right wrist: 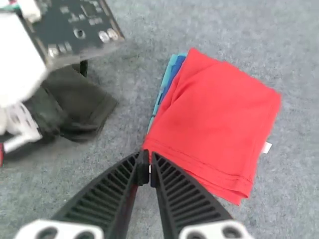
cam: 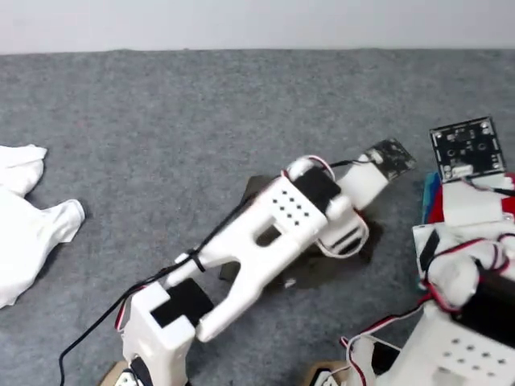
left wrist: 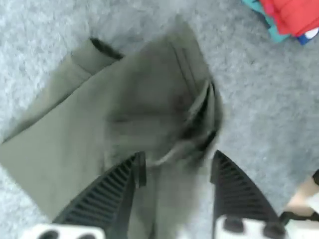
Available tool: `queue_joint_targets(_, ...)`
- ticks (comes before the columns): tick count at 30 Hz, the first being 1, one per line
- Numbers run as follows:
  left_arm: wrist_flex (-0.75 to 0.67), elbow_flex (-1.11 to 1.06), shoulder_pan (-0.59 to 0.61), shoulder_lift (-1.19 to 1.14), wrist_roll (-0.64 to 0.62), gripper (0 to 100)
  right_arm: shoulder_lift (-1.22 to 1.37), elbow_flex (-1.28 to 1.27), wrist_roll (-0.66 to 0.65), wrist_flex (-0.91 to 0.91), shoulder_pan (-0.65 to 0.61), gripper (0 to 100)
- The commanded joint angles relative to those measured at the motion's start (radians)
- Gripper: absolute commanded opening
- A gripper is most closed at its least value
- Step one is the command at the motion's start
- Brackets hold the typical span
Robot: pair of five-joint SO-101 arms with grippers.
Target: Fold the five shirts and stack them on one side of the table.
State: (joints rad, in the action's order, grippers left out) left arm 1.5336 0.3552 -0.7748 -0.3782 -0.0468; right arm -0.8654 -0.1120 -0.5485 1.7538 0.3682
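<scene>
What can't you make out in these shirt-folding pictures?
Olive-green fabric shirt: its folds are blurred in the left wrist view; the white left arm covers most of it in the high view.
Crumpled white shirt: cut off by the high view's left edge.
Shirts under the folded red shirt: their number is hidden by it; teal and blue edges peek out.
Right gripper: its shut tips hide whether they pinch the red hem.
</scene>
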Motion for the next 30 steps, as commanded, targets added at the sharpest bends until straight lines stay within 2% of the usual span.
queue_joint_targets(1, 0.043, 0.082, 0.092, 0.017, -0.003, 20, -0.030, 0.003, 0.002, 0.036, 0.012, 0.9)
queue_joint_targets(7, 0.087, 0.153, 0.216, 0.005, 0.014, 2, -0.033, 0.003, 0.002, 0.036, 0.013, 0.9)
queue_joint_targets(12, 0.092, 0.061, 0.209, -0.040, 0.094, 1, -0.035, 0.003, 0.002, 0.036, 0.013, 0.9)
queue_joint_targets(19, 0.092, 0.024, 0.087, -0.160, 0.100, 1, -0.035, 0.003, 0.002, 0.036, 0.013, 0.9)
queue_joint_targets(26, 0.183, 0.025, -0.121, -0.166, 0.150, 1, -0.036, 0.003, 0.002, 0.036, 0.013, 0.9)
queue_joint_targets(30, 0.221, 0.025, -0.192, -0.164, 0.155, 1, -0.036, 0.003, 0.002, 0.036, 0.013, 0.9)
